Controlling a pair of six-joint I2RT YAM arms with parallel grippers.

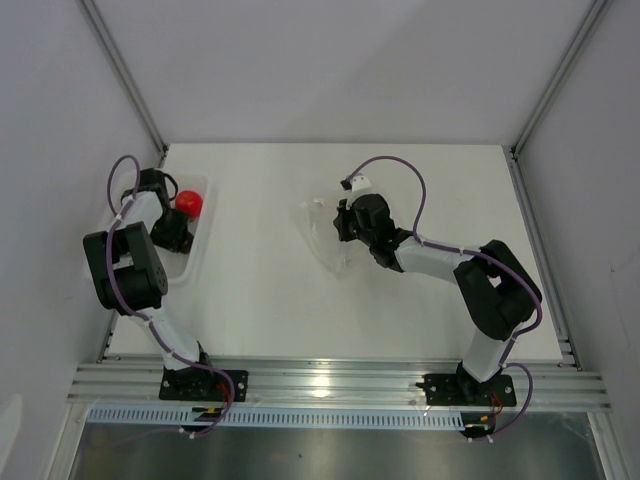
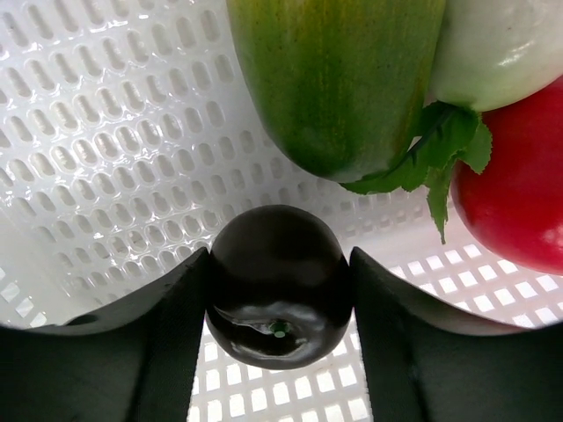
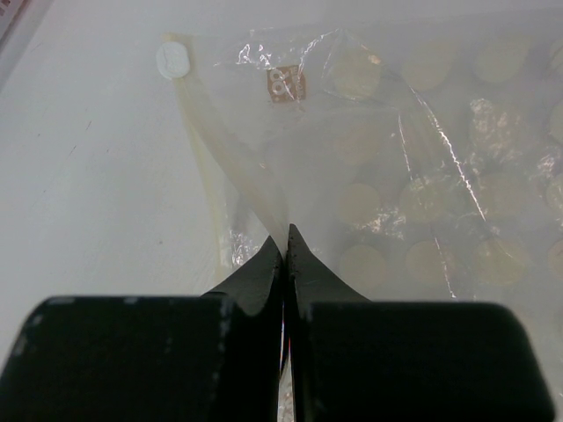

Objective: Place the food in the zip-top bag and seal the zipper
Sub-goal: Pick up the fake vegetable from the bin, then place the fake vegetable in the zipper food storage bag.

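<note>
The left gripper [image 2: 280, 264] pinches a dark round piece [image 2: 280, 303] at lower centre; a green piece [image 2: 339, 79], white piece [image 2: 501, 44] and red ball [image 2: 519, 193] crowd the upper right.

On my feed: white matte table [image 1: 260, 310], w/ an aluminium rail [image 1: 330, 385] along its near edge. Two things sit directly on it. White perforated basket [image 1: 200, 245] is at the left edge, toward the far side. Clear, crinkly zip-top bag [image 1: 322, 240] is approx. mid-table, also toward the far side. Basket & bag are well apart.
</note>
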